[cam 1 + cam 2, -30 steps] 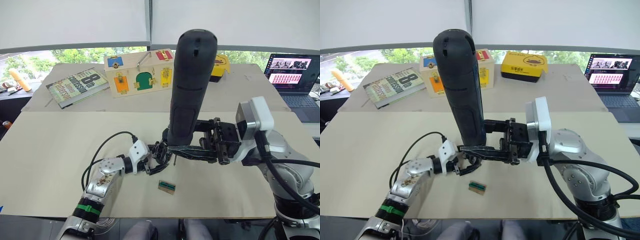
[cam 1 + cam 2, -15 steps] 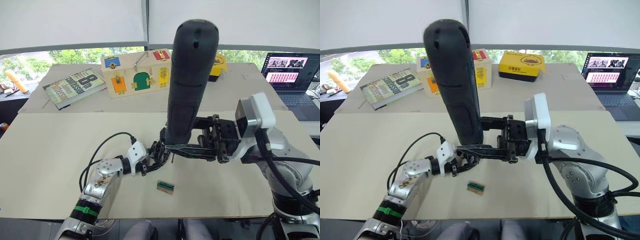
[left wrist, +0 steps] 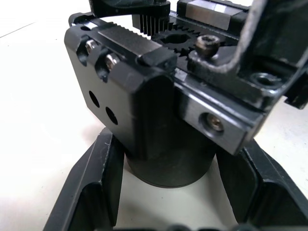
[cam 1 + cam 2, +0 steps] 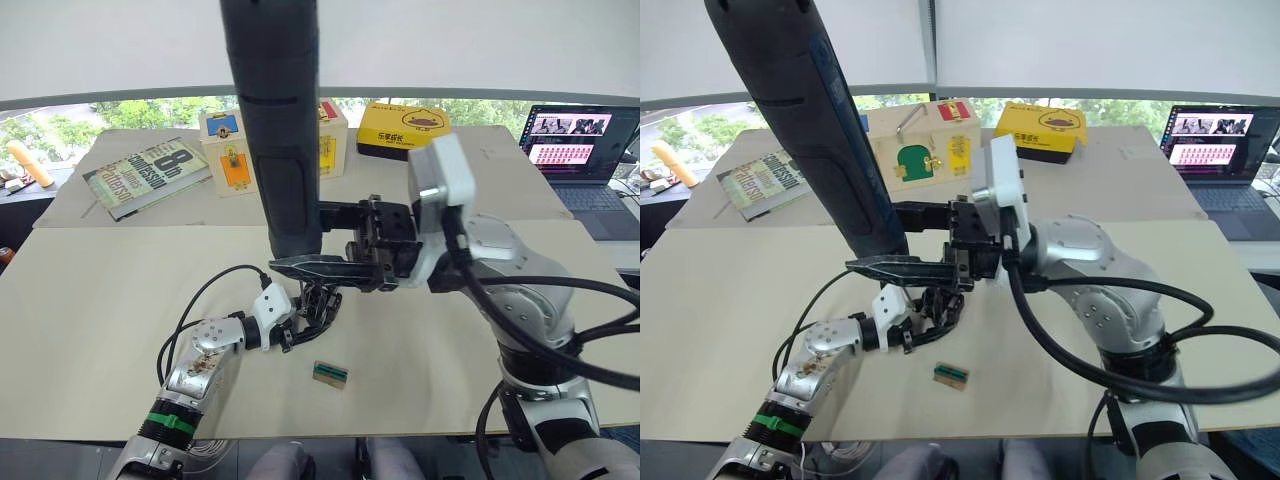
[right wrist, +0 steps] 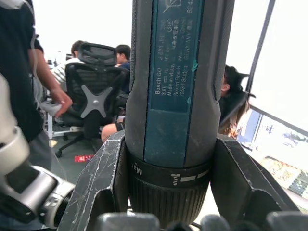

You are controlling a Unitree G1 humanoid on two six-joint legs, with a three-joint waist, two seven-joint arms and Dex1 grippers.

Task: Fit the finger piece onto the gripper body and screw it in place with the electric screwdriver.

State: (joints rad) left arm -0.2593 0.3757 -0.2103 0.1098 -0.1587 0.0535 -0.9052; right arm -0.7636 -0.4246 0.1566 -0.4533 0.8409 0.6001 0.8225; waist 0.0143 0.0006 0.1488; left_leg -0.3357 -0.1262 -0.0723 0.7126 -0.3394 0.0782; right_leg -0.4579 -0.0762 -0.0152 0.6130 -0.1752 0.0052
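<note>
Right gripper [image 4: 300, 268] clamped electric screwdriver [image 4: 275, 120], upright above table [image 4: 100, 290]. Left gripper [image 4: 305, 322] apparently gripped gripper body [image 3: 159, 115].

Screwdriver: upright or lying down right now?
Upright, slightly tilted. The electric screwdriver stands clamped in the right gripper, lower end above the gripper body.

Far end of surface [image 4: 90, 290]: book [image 4: 145, 175], wooden latch box [image 4: 920, 150], yellow case [image 4: 402, 127], laptop [image 4: 580, 150]. Green-tan chip [image 4: 331, 374] near front edge.
</note>
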